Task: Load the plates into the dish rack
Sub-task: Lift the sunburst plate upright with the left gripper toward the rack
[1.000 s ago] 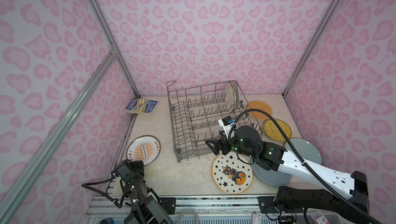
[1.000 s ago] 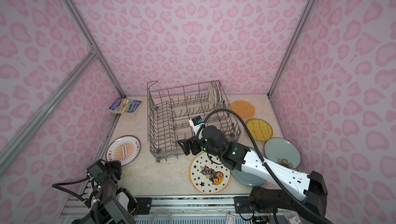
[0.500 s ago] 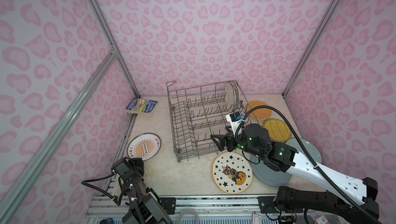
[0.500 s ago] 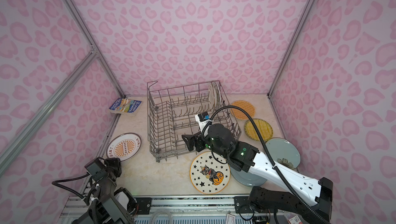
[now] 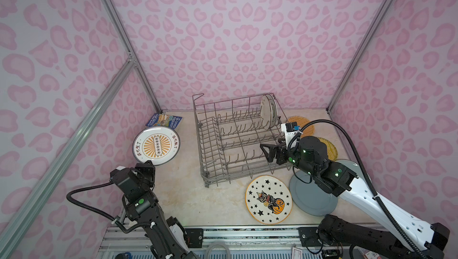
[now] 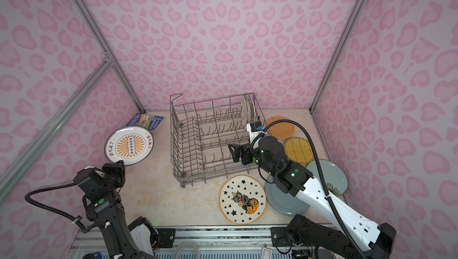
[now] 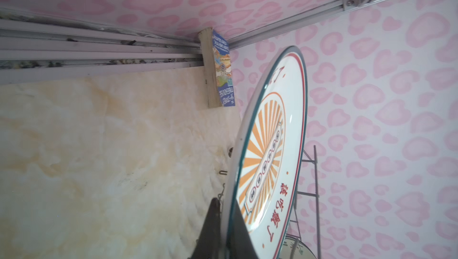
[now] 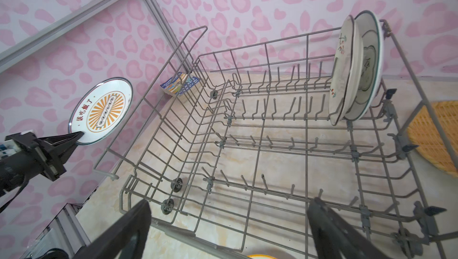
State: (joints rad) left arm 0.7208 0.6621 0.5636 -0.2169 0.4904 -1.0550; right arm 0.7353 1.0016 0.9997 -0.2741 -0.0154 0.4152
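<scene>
My left gripper (image 5: 148,165) (image 7: 224,220) is shut on the rim of a white plate with an orange sunburst (image 5: 156,145) (image 6: 129,145) (image 7: 267,158). The plate is held tilted above the table, left of the dish rack (image 5: 201,146) (image 8: 307,126). Two plates (image 5: 269,115) (image 8: 357,67) stand upright in the rack's far right corner. My right gripper (image 5: 266,152) (image 8: 229,203) hangs open over the rack's near right side with nothing in it. Flat on the table lie the cat plate (image 5: 269,199), a grey-blue plate (image 5: 309,198), a pale blue-green plate (image 6: 329,173), an orange woven plate (image 5: 303,124) and a yellow one (image 6: 298,150).
A blue paperback book (image 5: 163,121) (image 7: 223,72) lies in the far left corner against the wall. Pink patterned walls with aluminium frame rails close in the table on three sides. The right arm's black cable (image 5: 347,136) arches over the woven plates.
The sunburst plate lay flat on the table; now my left gripper has shut on its rim and raised it, tilted. My right gripper has moved right and farther over the rack, still open.
</scene>
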